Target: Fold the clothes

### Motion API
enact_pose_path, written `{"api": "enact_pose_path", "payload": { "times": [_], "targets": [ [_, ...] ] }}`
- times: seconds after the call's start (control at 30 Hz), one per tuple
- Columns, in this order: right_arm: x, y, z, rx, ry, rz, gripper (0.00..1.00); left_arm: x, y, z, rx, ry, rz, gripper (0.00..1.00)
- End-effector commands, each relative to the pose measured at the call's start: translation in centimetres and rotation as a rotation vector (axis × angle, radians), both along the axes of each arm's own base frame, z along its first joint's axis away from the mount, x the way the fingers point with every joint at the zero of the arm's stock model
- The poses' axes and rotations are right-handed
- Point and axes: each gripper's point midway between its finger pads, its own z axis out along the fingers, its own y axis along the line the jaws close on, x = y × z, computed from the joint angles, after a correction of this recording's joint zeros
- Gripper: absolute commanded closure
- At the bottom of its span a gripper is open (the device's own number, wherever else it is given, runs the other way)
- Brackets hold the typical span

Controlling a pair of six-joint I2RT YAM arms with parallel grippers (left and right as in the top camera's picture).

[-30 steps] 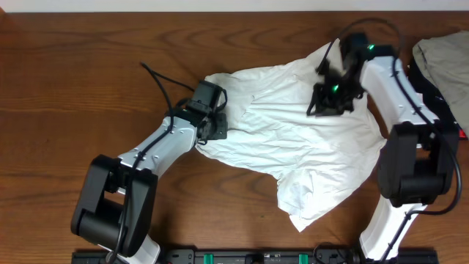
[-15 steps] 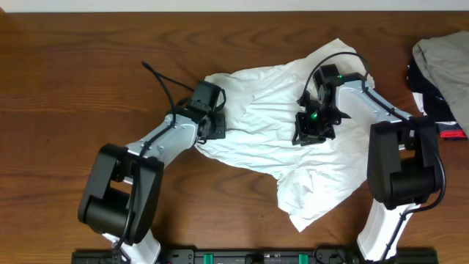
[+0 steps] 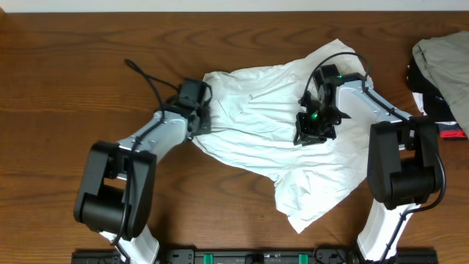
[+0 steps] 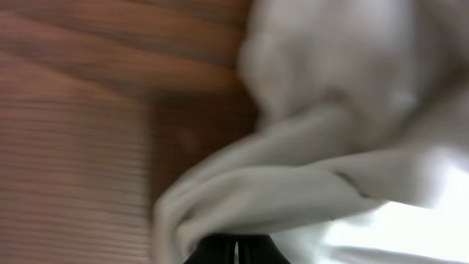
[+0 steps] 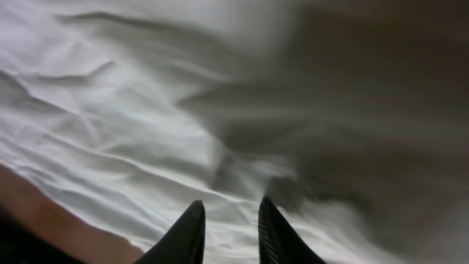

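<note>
Lying crumpled across the middle of the wooden table (image 3: 66, 88), the white T-shirt (image 3: 271, 125) spreads from a bunched left edge to a far-right corner, with a loose flap hanging toward the near side. No lettering shows on the side that faces up.

The left end effector (image 3: 199, 121) sits at the shirt's left edge with its fingers closed on a gathered fold of the cloth. In the blurred left wrist view, white fabric is bunched right over the dark fingertips, with bare wood to the left.

The right end effector (image 3: 314, 132) is down on the right half of the shirt, far of its middle, pointing toward the near-left. In the right wrist view its two dark fingers (image 5: 192, 236) stand a little apart over wrinkled white cloth. I cannot tell whether a fold is caught between them. A strip of wood shows at the lower left of that view.

A heap of other garments (image 3: 440, 62), beige-grey over black with a bit of red, lies at the table's right edge, apart from the shirt.
</note>
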Motion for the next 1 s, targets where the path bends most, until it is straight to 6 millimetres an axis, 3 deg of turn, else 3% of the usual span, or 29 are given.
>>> {"api": "enact_pose_path", "payload": {
  "times": [0.0, 0.43, 0.57, 0.8, 0.9, 0.97],
  "targets": [
    [-0.5, -0.3, -0.4, -0.040, 0.001, -0.006, 0.79, 0.0, 3.5, -0.6, 0.070, 0.017, 0.070, 0.94],
    [-2.8, -1.2, -3.6, -0.074, 0.030, -0.044, 0.81, -1.2, 11.7, 0.2, 0.086, 0.057, 0.335, 0.94],
    [-2.8, -1.2, -3.6, -0.074, 0.030, -0.044, 0.81, -1.8, 14.9, 2.3, 0.086, 0.012, 0.528, 0.94],
    [-2.8, -1.2, -3.6, -0.074, 0.029, -0.044, 0.82, -2.8, 18.6, 7.9, 0.061, -0.112, 0.657, 0.94],
    [-2.8, -1.2, -3.6, -0.073, 0.027, -0.045, 0.82, -3.7, 18.9, 10.4, 0.022, -0.159, 0.710, 0.94],
    [-2.6, -1.1, -3.6, -0.071, 0.020, -0.045, 0.81, -3.7, 17.4, 11.7, -0.059, -0.179, 0.673, 0.94]
  ]
}}
